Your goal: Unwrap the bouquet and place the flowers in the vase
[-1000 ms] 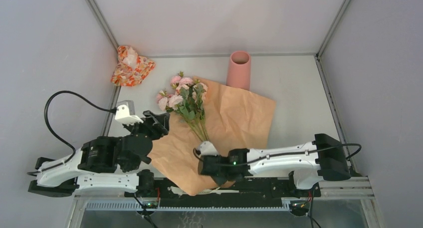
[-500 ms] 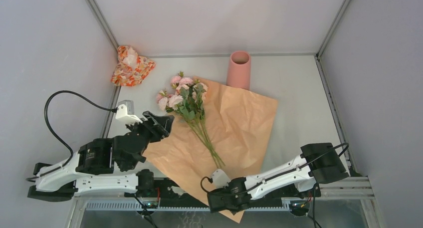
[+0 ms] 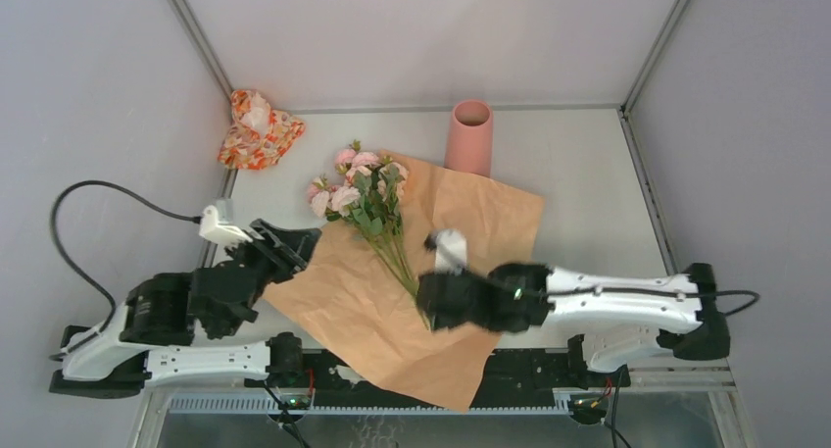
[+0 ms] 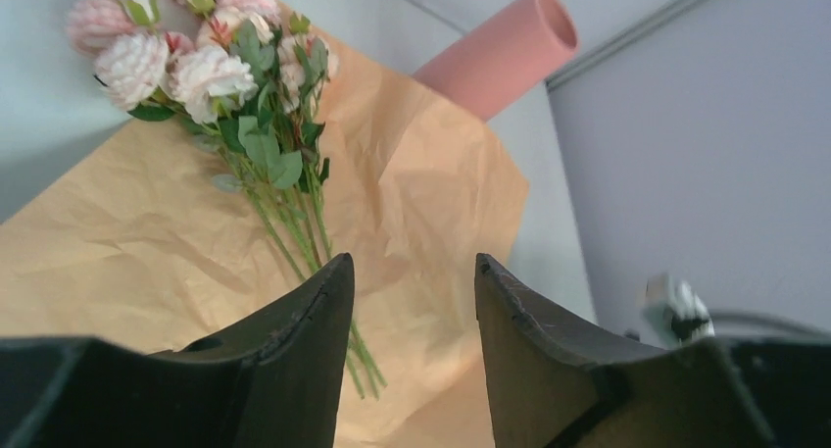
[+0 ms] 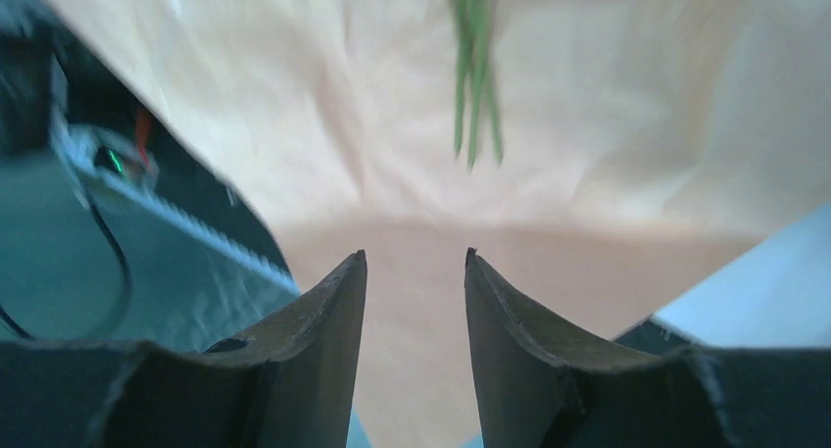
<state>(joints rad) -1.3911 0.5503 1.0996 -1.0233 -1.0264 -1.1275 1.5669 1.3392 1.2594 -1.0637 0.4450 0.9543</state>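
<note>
Pink rose-like flowers (image 3: 367, 188) on long thin green stems lie diagonally on flat tan paper (image 3: 480, 223), cut ends just ahead of the nearer right gripper (image 5: 412, 257), jaws half-parted, empty.

The flowers (image 3: 358, 178) have pale pink and peach blooms above dark green leaves and thin green stems. The wrapping paper (image 3: 470, 223) is a plain tan-orange (no print on it). The vase (image 3: 470, 139) is a plain salmon pink. The bundle (image 3: 257, 129) is orange with a white floral pattern. The table (image 3: 588, 164) is pale grey and the walls (image 3: 98, 75) are a greyish lilac. The left arm (image 3: 108, 340) and right arm (image 3: 617, 306) are white with black joints. The left gripper (image 4: 412, 272) and right gripper (image 5: 415, 262) have black fingers.
</note>
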